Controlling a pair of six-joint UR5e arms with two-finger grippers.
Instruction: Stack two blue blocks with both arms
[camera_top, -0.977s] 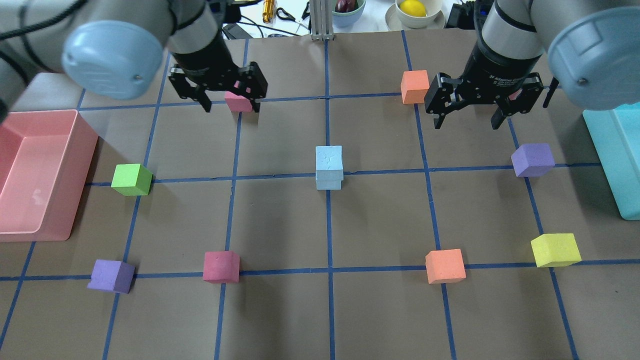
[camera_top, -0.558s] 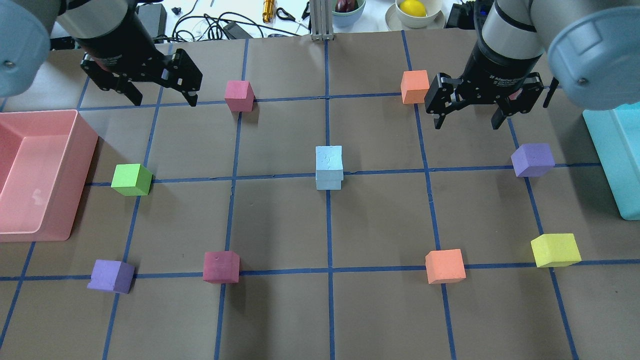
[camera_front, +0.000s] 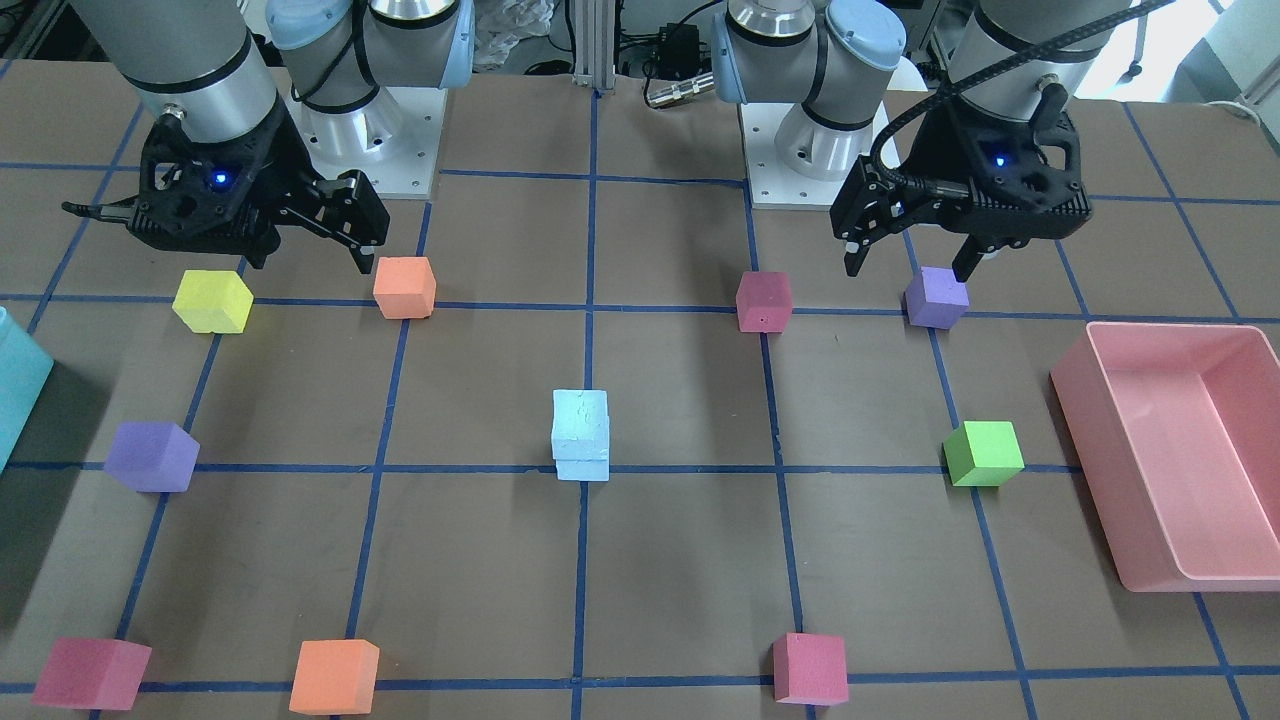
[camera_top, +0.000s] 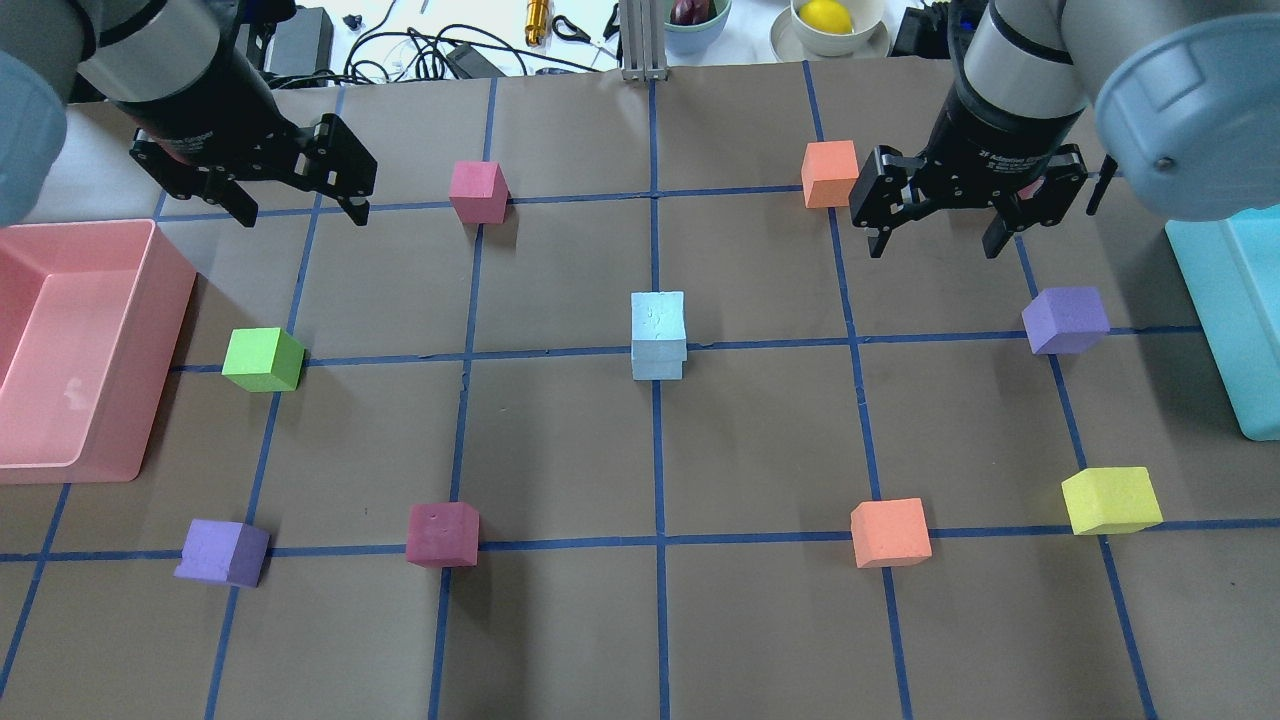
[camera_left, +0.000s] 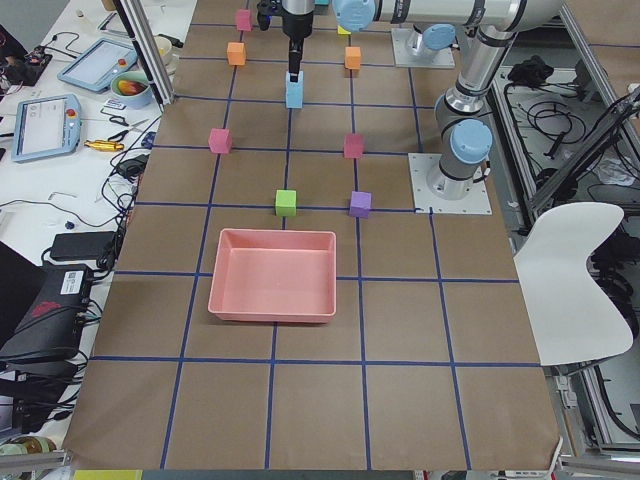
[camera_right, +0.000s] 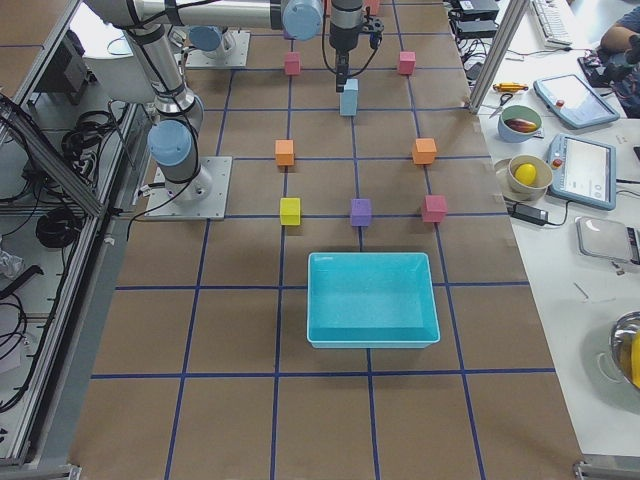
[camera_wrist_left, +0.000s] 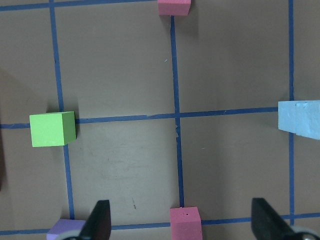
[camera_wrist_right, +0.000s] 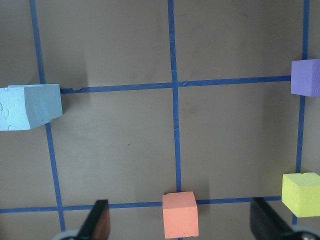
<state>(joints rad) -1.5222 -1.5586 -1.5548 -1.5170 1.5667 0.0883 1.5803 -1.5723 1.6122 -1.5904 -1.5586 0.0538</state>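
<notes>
The two pale blue blocks (camera_top: 658, 335) stand stacked at the table's centre, the upper one slightly offset on the lower. The stack also shows in the front view (camera_front: 580, 435), at the right edge of the left wrist view (camera_wrist_left: 300, 119) and at the left edge of the right wrist view (camera_wrist_right: 30, 106). My left gripper (camera_top: 300, 215) hangs open and empty at the back left, far from the stack. My right gripper (camera_top: 933, 248) hangs open and empty at the back right, next to an orange cube (camera_top: 829, 173).
A pink tray (camera_top: 170, 300) sits at the left edge and a teal bin (camera_top: 1215, 300) at the right. Cubes lie around the grid: green (camera_top: 263, 359), pink (camera_top: 478, 191), purple (camera_top: 1065, 319), yellow (camera_top: 1110, 499), orange (camera_top: 889, 532), dark red (camera_top: 442, 533), purple (camera_top: 222, 551).
My left arm has swung left, away from the pink cube, to the back left corner, its gripper staying open. The right arm and the blue stack have not moved.
</notes>
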